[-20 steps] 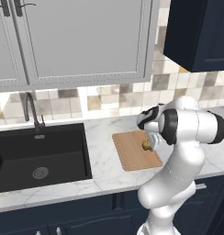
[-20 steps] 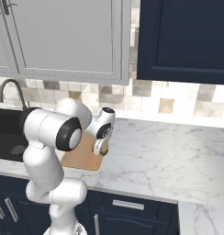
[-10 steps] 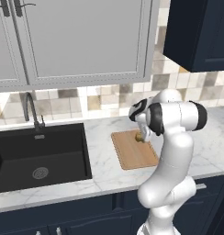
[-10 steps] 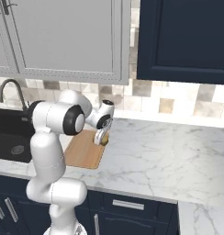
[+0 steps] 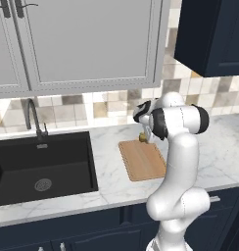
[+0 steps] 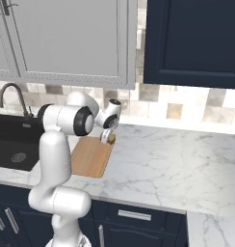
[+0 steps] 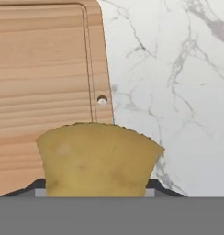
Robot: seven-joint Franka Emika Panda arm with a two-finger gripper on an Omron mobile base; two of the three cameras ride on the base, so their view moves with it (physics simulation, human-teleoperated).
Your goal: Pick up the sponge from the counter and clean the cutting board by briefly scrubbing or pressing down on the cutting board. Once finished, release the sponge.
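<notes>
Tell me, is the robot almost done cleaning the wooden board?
Partly. The pickup looks done: the sponge sits clamped in the gripper, not lying on the counter. In hand now: the sponge is held at the far corner of the cutting board, partly over its edge; whether it is pressing down is unclear. Letting go of the sponge is still to do.

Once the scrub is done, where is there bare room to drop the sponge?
The wooden cutting board is bare toward its front and sink side. The marble counter right of the board is wide open. It is crowded only at the board's back corner, where the pincer holds the sponge.
</notes>
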